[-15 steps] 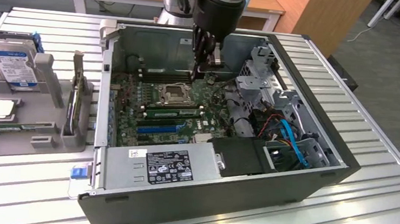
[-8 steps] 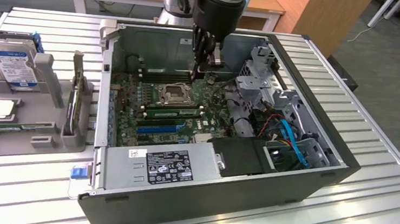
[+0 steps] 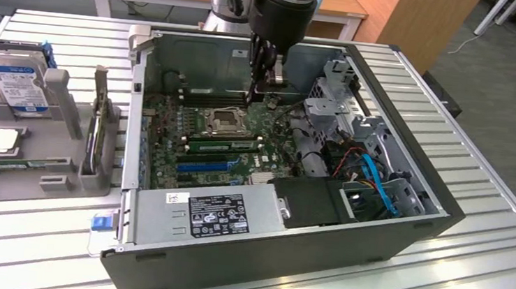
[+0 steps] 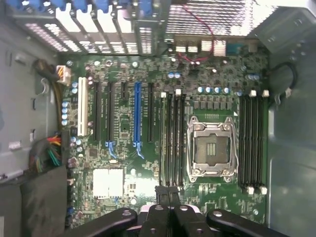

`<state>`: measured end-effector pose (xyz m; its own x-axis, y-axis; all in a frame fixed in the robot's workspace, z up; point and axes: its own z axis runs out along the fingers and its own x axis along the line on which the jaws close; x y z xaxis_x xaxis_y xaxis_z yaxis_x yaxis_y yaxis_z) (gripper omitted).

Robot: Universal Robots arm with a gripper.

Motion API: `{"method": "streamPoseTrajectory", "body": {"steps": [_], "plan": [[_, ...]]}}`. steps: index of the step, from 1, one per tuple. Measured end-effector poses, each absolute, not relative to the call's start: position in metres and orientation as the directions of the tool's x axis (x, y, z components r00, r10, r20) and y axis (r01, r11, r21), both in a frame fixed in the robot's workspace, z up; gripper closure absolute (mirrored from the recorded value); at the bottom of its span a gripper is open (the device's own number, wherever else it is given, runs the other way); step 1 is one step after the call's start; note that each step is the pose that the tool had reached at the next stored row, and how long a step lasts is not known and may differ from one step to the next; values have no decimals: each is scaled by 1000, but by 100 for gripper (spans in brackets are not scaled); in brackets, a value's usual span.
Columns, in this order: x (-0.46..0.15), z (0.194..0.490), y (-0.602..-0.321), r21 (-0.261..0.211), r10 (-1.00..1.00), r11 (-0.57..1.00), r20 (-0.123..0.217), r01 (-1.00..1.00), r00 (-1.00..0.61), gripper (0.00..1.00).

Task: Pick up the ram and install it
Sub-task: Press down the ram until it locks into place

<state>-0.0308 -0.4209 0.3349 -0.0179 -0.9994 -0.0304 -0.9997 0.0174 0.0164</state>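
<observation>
A long green ram stick [image 3: 15, 163] lies flat in the grey fixture [image 3: 67, 110] at the exterior view's left, in front of the silver processor chip [image 3: 1, 139]. A second green stick [image 3: 225, 142] stands in a slot beside the bare processor socket [image 3: 223, 119] [image 4: 210, 148]. My gripper [image 3: 267, 93] [image 4: 168, 191] hangs inside the open computer case [image 3: 323, 262], above the motherboard [image 4: 148, 170], over the end of the memory slots in front of the socket. Its fingers are shut together, with nothing visible between them. The black memory slots [image 4: 173, 138] run straight out from the fingertips.
A hard drive [image 3: 16, 81] stands upright at the back of the fixture, and a card [image 3: 99, 127] stands in its right-hand holder. Inside the case are the blue expansion slot [image 4: 137, 116], drive cage [image 3: 330, 116], cables [image 3: 372, 179] and power supply [image 3: 210, 214].
</observation>
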Motion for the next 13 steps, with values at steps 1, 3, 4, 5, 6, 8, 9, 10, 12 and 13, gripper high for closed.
{"method": "streamPoseTrajectory", "body": {"steps": [1,3,4,5,6,8,9,10,12,13], "plan": [[-31,335,-421,16,-999,35,-30,-999,-35,89],[-31,335,-421,16,-997,70,-30,-997,-70,89],[-31,335,-421,16,-996,87,-30,-996,-87,89],[-31,335,-421,16,-994,105,-30,-994,-106,89],[-31,335,-421,16,-992,122,-30,-992,-122,89],[-31,335,-421,16,-988,153,-30,-988,-153,89],[-31,335,-421,16,-985,169,-31,-986,-169,89],[-31,335,-421,16,-982,187,-31,-982,-187,89],[-31,335,-421,16,-975,220,-30,-975,-220,89],[-31,335,-421,16,-971,237,-30,-971,-237,89]]}}
